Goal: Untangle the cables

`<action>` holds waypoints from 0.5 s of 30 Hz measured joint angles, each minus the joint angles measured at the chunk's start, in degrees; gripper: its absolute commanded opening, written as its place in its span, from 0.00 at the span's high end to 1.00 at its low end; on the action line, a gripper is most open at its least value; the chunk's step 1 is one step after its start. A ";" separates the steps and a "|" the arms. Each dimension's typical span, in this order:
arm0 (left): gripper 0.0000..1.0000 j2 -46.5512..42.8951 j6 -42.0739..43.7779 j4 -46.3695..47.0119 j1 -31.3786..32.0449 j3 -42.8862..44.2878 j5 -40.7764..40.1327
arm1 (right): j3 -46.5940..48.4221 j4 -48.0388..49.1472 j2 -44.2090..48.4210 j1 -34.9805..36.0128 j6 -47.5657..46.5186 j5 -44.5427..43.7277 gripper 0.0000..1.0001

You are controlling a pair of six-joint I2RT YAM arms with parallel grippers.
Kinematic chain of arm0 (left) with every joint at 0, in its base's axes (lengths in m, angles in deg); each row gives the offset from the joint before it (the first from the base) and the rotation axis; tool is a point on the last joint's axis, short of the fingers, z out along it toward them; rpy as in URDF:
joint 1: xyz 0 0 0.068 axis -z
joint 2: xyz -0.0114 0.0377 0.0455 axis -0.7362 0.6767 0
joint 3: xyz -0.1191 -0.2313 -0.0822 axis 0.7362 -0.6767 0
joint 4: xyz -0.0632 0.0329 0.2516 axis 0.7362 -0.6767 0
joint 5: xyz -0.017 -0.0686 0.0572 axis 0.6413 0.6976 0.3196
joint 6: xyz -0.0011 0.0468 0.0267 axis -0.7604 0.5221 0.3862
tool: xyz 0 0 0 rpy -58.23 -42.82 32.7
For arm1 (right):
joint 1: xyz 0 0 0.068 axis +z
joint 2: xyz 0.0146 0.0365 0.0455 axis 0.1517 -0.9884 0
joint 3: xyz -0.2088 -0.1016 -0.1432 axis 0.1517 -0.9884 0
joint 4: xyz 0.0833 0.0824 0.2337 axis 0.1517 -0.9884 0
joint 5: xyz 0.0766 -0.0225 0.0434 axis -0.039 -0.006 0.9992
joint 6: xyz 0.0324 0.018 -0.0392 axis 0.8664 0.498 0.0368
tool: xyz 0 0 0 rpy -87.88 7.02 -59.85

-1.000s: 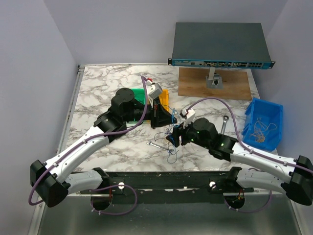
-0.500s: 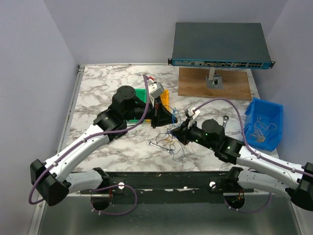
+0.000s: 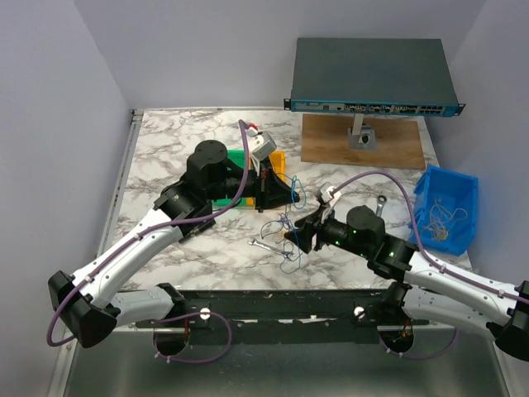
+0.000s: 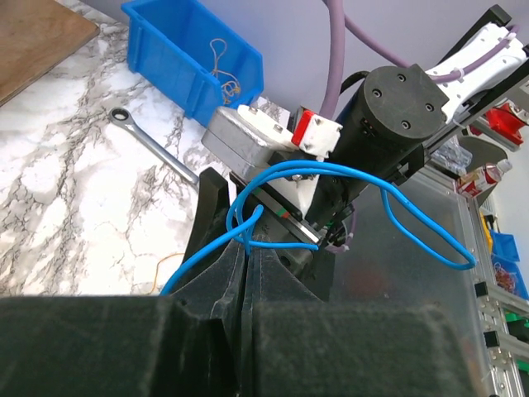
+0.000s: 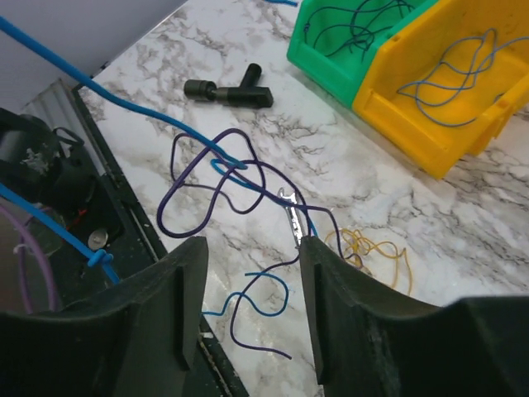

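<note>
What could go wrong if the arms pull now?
The left gripper has its jaws shut on a blue wire that seems knotted with the purple wire; pulling may tighten the knot. The purple wire hangs above the small wrench, so lifting would not drag it. The right gripper is open, so nothing steadies the knot.

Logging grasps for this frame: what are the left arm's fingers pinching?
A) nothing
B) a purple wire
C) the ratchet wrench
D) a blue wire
D: in the left wrist view the left fingers are closed together, and the blue wire comes out from between their tips.
</note>
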 measured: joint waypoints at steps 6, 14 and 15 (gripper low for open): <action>1.00 0.35 0.00 -1.01 0.02 1.01 -0.52 | 0.00 0.50 0.02 0.00 -0.28 3.54 0.33; 1.00 1.44 -0.04 -1.86 0.02 1.09 -0.74 | 0.00 3.23 0.02 0.00 -0.26 3.28 0.47; 1.00 1.55 -0.04 -1.88 0.02 1.11 -0.74 | 0.00 3.72 0.02 0.00 -0.04 2.80 0.61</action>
